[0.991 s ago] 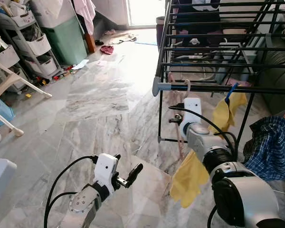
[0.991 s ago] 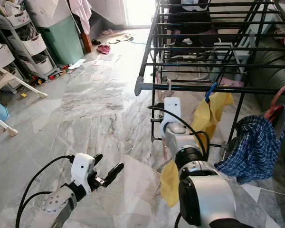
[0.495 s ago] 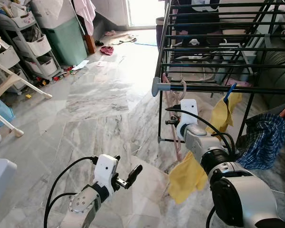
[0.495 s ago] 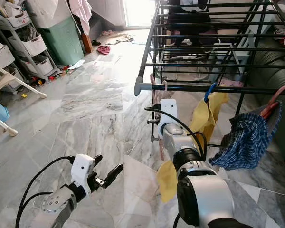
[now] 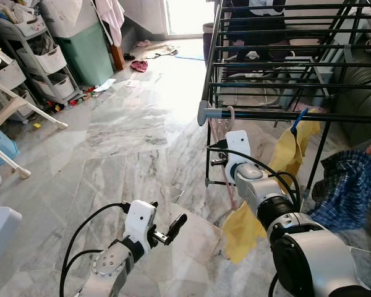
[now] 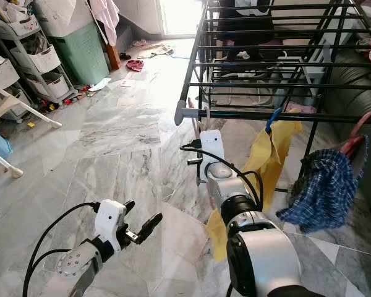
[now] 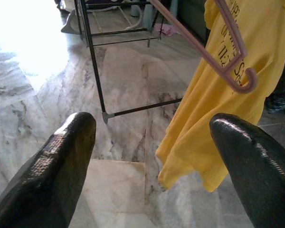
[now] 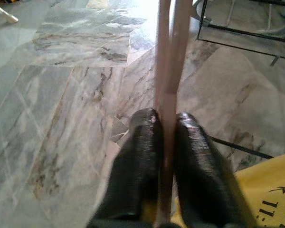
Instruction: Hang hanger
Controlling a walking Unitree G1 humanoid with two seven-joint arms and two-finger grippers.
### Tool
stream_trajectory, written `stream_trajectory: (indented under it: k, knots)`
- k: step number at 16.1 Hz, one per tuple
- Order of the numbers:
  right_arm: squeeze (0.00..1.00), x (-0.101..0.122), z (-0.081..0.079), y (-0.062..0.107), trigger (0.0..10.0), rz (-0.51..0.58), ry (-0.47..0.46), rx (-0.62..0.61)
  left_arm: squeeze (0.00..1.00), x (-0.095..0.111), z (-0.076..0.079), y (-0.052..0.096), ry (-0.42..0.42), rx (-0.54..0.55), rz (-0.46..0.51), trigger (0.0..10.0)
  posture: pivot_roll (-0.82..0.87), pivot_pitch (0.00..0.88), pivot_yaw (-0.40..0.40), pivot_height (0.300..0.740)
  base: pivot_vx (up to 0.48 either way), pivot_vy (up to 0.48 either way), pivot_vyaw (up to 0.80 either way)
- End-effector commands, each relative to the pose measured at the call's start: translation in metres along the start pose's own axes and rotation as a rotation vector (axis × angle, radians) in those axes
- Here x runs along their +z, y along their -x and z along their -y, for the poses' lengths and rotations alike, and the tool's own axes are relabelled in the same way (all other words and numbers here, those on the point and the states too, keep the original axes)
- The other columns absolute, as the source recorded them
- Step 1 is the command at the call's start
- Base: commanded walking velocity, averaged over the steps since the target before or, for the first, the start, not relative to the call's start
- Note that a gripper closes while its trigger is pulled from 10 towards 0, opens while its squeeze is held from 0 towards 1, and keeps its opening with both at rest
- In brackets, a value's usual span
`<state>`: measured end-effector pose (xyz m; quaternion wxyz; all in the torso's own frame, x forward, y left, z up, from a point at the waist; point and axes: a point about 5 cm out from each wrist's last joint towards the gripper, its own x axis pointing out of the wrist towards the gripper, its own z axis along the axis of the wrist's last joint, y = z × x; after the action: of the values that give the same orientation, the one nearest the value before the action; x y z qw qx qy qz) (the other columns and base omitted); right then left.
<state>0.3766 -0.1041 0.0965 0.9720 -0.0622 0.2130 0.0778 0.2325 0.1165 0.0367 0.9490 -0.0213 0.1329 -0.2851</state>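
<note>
The right gripper (image 8: 165,142) clamps a pink hanger (image 8: 167,71) between its fingers, the hanger's long axis running straight up from them toward the rack's (image 5: 260,114) grey front rail just above, where its hook (image 5: 230,112) appears, though the view is unclear, to be at or over the bar. The left gripper (image 5: 167,230) hovers low over the marble floor (image 5: 130,136) with fingers spread and empty, well short of the rack. A yellow shirt (image 5: 284,167) and checked cloth (image 5: 343,192) hang further along, with shelves (image 5: 31,55) across the room.
</note>
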Motion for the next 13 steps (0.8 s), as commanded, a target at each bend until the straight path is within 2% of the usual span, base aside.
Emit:
stream_trajectory:
  k: [1, 4, 6, 9, 11, 13]
  knots:
    - [1.00, -0.017, -0.004, 0.001, 10.0, -0.065, 0.007, 0.001, 0.00, -0.002, -0.002, 0.001, -0.002, 0.007, -0.011, 10.0, -0.11, 0.029, 0.082, 0.740, 0.000, 0.000, 0.00]
    - [1.00, -0.015, 0.001, 0.001, 10.0, -0.036, 0.008, -0.049, 0.00, -0.001, -0.003, 0.001, -0.002, 0.005, -0.009, 10.0, -0.11, 0.025, 0.081, 0.740, 0.000, 0.000, 0.00]
    - [1.00, -0.012, 0.006, 0.001, 10.0, 0.001, 0.015, -0.086, 0.00, 0.005, -0.002, 0.001, 0.029, -0.014, 0.040, 10.0, -0.11, 0.021, 0.079, 0.740, 0.000, 0.000, 0.00]
    - [1.00, -0.012, 0.010, 0.002, 10.0, 0.027, 0.017, -0.117, 0.00, 0.005, -0.004, 0.000, 0.026, -0.014, 0.036, 10.0, -0.11, 0.017, 0.078, 0.740, 0.000, 0.000, 0.00]
    - [1.00, -0.006, 0.015, 0.003, 10.0, 0.083, 0.028, -0.136, 0.00, 0.001, -0.007, -0.001, 0.002, 0.014, 0.016, 10.0, -0.12, 0.010, 0.077, 0.740, 0.000, 0.000, 0.00]
    - [1.00, 0.000, 0.020, 0.006, 10.0, 0.160, 0.039, -0.150, 0.00, -0.003, -0.017, -0.001, -0.029, 0.077, 0.006, 10.0, -0.12, 0.000, 0.075, 0.740, 0.000, 0.000, 0.00]
